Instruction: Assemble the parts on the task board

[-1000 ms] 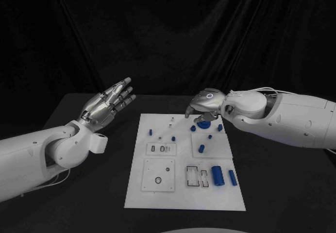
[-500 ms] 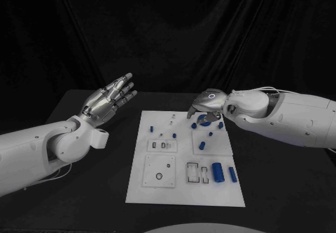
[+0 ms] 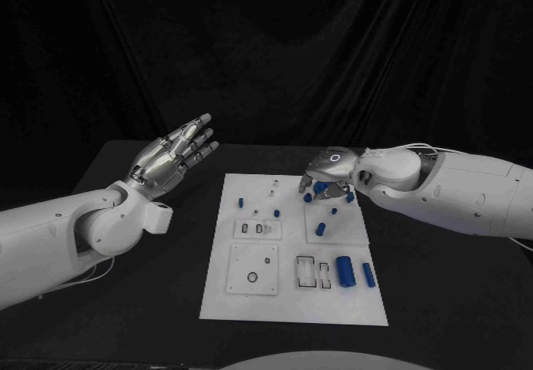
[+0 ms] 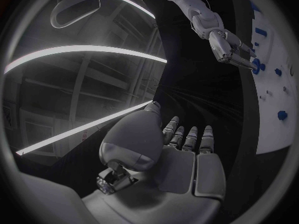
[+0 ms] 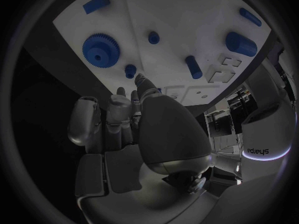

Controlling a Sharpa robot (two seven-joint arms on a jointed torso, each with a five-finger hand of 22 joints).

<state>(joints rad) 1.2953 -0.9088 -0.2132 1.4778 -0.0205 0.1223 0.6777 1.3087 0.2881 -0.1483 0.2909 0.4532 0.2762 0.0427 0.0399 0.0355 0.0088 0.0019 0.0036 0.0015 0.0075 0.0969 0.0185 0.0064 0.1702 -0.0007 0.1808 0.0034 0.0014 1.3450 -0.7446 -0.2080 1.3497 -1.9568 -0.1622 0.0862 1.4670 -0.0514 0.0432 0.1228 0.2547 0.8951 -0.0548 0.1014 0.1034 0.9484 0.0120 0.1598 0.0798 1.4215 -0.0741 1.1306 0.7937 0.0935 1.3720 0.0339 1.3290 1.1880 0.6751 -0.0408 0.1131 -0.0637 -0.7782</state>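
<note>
The white task board (image 3: 291,302) lies in the middle of the black table. My right hand (image 3: 324,176) hangs over its far right part, fingers pointing down, and holds nothing. Just past the fingertips (image 5: 138,78) in the right wrist view lie a blue gear (image 5: 101,48) and a small blue peg (image 5: 130,70), both free on the board. My left hand (image 3: 178,154) is raised off the board's far left corner, palm flat and fingers spread, empty. The left wrist view shows that palm (image 4: 184,157) and, farther off, the right hand (image 4: 230,47) above the gear (image 4: 257,66).
Short blue pegs (image 3: 241,203) (image 3: 321,229) stand on the board's far half. A thick blue cylinder (image 3: 346,270) and a slimmer one (image 3: 367,275) lie at its near right, beside rectangular slots (image 3: 311,275). A square plate with holes (image 3: 253,270) sits at the near left.
The camera has shifted slightly. My right hand has sunk a little over the gear and covers more of it. The left hand stays raised.
</note>
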